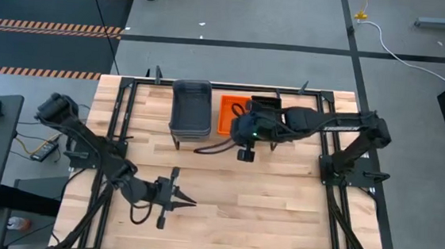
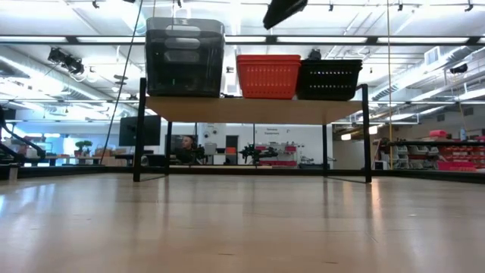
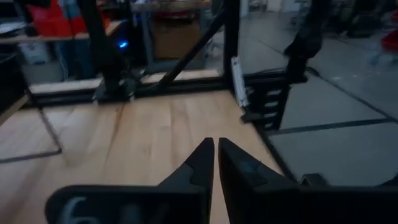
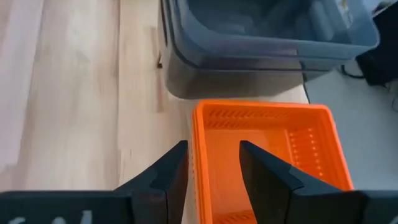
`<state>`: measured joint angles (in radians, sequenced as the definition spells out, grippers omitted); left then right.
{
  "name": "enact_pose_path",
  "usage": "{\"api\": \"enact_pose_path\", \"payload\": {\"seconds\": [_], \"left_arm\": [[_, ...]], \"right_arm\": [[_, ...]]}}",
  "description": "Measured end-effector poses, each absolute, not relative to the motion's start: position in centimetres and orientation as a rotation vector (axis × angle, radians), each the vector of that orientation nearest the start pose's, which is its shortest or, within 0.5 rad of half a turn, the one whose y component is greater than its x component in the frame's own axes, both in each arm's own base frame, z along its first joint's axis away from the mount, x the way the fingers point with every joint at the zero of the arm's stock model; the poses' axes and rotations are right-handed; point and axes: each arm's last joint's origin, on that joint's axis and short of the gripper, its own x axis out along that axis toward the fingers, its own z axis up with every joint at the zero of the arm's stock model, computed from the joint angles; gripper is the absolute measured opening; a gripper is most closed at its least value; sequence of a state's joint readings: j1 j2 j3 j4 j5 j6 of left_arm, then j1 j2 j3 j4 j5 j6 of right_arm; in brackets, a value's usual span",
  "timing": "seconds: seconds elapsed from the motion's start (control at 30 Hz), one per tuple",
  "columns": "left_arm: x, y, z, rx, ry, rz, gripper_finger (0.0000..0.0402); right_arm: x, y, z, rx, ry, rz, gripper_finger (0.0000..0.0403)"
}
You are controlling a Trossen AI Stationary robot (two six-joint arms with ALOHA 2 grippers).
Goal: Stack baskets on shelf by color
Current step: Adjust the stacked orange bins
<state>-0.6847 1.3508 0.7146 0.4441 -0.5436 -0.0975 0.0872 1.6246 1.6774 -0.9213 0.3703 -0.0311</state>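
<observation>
We see the stack of smoky grey plastic baskets, the bright orange plastic baskets and the black mesh baskets side by side on the low black shelf with a wooden top. Our right gripper hangs above the orange ones, fingers open and empty. Our left gripper waits low over the wooden desk, fingers closed, holding nothing.

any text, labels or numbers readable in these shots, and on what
No readable text anywhere.
Left gripper: pale marks on the dark body behind its shut fingers, cut off and blurred, unreadable.
Right gripper, open above the bright orange plastic basket: similar pale marks, unreadable.
Room signs behind the black-framed shelf: too small.
</observation>
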Motion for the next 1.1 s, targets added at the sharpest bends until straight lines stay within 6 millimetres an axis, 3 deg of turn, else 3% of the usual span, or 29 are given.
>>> {"api": "enact_pose_path", "payload": {"seconds": [0.2,0.43,0.77,1.1], "left_arm": [[22.3,-16.5,24.6,0.002,0.116,-0.175,0.0018],[21.7,-17.2,24.3,-0.015,0.128,-0.211,0.0013],[21.4,-17.6,24.2,-0.015,0.131,-0.227,0.0013],[21.4,-17.6,24.2,-0.014,0.133,-0.226,0.0012]], "right_arm": [[36.1,1.9,36.0,-0.25,1.019,-0.245,0.015],[37.9,1.6,33.7,-0.279,1.189,-0.237,0.015],[38.4,0.4,32.9,-0.252,1.232,-0.228,0.0142],[38.5,0.4,32.9,-0.288,1.229,-0.199,0.0077]]}}
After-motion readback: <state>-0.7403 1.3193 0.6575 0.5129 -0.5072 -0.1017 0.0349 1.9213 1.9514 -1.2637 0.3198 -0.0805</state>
